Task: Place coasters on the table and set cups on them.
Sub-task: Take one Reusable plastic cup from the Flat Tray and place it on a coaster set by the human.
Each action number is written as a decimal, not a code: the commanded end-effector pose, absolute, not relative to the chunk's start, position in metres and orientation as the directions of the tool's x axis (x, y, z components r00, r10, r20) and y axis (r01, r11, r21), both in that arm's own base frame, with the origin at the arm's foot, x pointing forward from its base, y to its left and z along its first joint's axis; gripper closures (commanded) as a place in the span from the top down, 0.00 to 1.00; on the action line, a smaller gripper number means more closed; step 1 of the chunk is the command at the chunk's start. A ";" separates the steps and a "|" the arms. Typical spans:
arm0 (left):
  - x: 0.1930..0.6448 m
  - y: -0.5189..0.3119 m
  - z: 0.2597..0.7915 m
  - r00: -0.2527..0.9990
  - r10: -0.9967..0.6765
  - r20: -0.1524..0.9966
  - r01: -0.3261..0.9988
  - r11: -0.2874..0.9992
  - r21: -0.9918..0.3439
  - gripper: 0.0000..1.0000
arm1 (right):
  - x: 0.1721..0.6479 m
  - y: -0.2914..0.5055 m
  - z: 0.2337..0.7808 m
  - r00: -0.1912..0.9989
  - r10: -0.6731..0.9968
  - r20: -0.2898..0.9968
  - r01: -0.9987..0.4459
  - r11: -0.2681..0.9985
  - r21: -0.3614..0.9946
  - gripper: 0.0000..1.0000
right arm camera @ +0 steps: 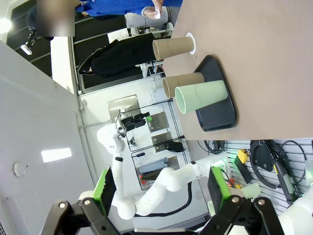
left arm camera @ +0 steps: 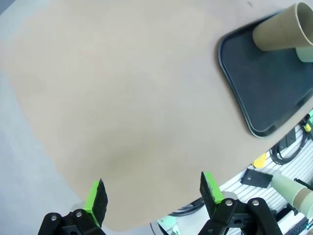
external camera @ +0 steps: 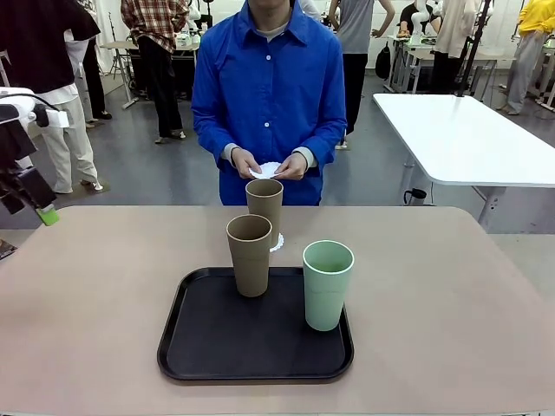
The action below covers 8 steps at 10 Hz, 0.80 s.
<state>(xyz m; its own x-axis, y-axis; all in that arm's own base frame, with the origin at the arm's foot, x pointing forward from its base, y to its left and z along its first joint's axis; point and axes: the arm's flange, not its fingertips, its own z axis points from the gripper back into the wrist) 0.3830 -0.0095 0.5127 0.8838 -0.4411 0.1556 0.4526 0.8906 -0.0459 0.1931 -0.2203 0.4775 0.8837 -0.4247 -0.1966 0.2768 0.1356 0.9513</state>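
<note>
One tan cup (external camera: 264,206) stands on a white coaster (external camera: 277,243) on the beige table (external camera: 104,295), just beyond the black tray (external camera: 208,347). A second tan cup (external camera: 250,255) and a mint green cup (external camera: 328,284) stand upright on the tray. The person's hands hold more coasters (external camera: 266,170) at waist height. My left gripper (external camera: 43,212) hangs open above the table's far left edge, fingers (left arm camera: 97,198) wide apart over bare table (left arm camera: 122,98). My right gripper (right arm camera: 161,191) is open and empty, high and far from the cups (right arm camera: 200,96).
A white-topped table (external camera: 468,139) stands at the back right. Other people stand in the room behind. In the left wrist view the tray (left arm camera: 264,83) with a tan cup (left arm camera: 281,32) lies at the upper right.
</note>
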 end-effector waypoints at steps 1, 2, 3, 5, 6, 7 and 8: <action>0.364 -0.021 0.504 0.876 -0.446 0.185 0.465 0.882 -0.078 1.00 | 0.193 -0.221 0.478 0.886 -0.422 -0.193 0.269 0.129 0.954 1.00; 0.383 -0.009 0.513 0.884 -0.441 0.156 0.453 0.891 -0.046 1.00 | 0.193 -0.221 0.478 0.886 -0.422 -0.193 0.269 0.129 0.954 1.00; 0.383 -0.009 0.513 0.884 -0.441 0.156 0.453 0.891 -0.046 1.00 | 0.193 -0.221 0.478 0.886 -0.422 -0.193 0.269 0.129 0.954 1.00; 0.377 0.010 0.512 0.868 -0.433 0.241 0.489 0.829 -0.271 1.00 | 0.193 -0.221 0.478 0.886 -0.422 -0.193 0.269 0.129 0.954 1.00; 0.372 0.040 0.514 0.865 -0.403 0.300 0.496 0.778 -0.385 1.00 | 0.193 -0.221 0.478 0.886 -0.422 -0.193 0.269 0.129 0.954 1.00; 0.375 0.083 0.519 0.881 -0.340 0.328 0.469 0.718 -0.515 1.00 | 0.193 -0.221 0.478 0.886 -0.422 -0.193 0.269 0.129 0.954 1.00; 0.380 0.118 0.516 0.897 -0.294 0.329 0.440 0.650 -0.619 1.00 | 0.193 -0.221 0.478 0.886 -0.422 -0.193 0.269 0.129 0.954 1.00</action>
